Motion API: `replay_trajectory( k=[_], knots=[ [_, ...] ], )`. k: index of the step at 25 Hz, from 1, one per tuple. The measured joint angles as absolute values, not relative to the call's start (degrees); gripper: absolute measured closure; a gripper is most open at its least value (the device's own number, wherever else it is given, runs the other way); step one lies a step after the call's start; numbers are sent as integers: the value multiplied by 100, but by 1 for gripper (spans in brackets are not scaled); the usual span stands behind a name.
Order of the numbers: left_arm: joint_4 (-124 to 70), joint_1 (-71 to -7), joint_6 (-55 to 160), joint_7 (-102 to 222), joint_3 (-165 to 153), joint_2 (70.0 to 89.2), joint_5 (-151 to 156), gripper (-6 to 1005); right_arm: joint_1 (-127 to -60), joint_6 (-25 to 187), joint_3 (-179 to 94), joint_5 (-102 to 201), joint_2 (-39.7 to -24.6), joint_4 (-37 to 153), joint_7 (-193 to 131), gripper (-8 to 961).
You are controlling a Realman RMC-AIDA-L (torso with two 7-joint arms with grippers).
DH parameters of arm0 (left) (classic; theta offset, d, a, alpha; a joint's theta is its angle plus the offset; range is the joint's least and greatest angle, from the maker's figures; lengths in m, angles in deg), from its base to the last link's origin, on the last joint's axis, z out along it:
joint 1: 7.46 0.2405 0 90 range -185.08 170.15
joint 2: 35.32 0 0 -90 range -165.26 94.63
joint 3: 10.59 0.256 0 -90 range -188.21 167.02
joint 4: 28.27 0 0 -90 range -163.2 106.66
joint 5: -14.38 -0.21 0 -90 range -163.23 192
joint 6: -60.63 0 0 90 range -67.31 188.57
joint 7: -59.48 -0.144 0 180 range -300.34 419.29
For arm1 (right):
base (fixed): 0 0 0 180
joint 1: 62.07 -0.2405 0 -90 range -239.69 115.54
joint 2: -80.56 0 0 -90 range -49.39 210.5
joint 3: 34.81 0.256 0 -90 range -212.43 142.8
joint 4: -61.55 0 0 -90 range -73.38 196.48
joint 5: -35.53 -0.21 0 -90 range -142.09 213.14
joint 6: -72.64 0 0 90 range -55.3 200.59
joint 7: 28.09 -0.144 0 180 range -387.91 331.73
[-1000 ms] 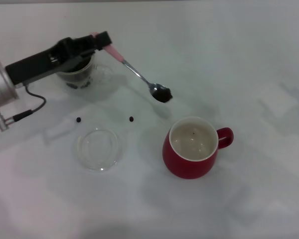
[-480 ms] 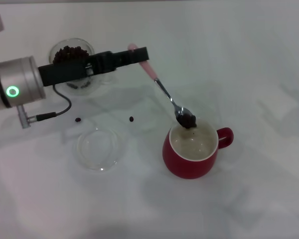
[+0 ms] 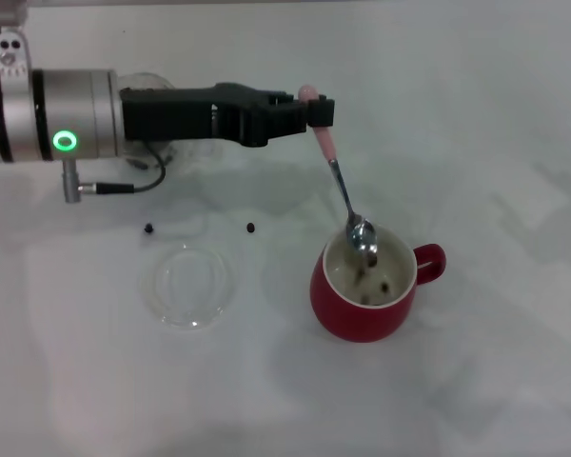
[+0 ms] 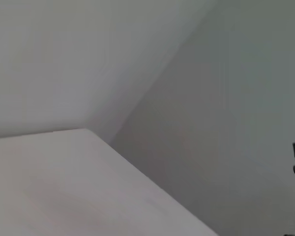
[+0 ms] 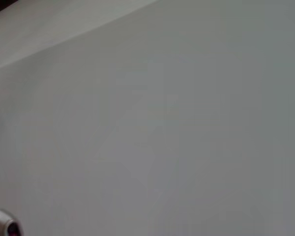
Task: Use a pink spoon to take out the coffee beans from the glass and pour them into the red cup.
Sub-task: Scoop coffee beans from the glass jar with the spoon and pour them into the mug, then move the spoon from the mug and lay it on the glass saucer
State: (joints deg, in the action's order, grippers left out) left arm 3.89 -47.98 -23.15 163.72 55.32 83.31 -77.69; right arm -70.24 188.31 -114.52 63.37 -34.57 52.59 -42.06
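In the head view my left gripper [image 3: 314, 107] reaches across from the left and is shut on the pink spoon [image 3: 341, 183] by its handle top. The spoon hangs steeply, its silver bowl tipped over the mouth of the red cup [image 3: 366, 284]. Coffee beans [image 3: 373, 286] lie inside the cup on its white bottom. The glass [image 3: 162, 88] is almost entirely hidden behind my left arm at the back left. My right gripper does not show in any view.
A shallow clear round dish [image 3: 189, 284] sits left of the red cup. Two stray beans [image 3: 250, 228] lie on the white table, the other bean [image 3: 149, 228] further left. Both wrist views show mostly bare pale surface.
My left arm swung right, carrying the spoon from beside the glass to above the red cup. The spoon tipped steeper and its beans dropped into the cup.
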Motion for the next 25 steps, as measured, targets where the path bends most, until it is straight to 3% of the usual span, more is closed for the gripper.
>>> replay_trajectory(
  k=[11,25],
  knots=[
    [1279,-4736,-2350,16541,5468,8323,-7835,876,-7025,18774,-11452,6306,-3456,5268,-4206,244],
    [1449,-2837,-2496,16746,4562,8066,-7511,874,-7028,18632,-10754,6149,-3476,5268,-4539,243]
  ],
)
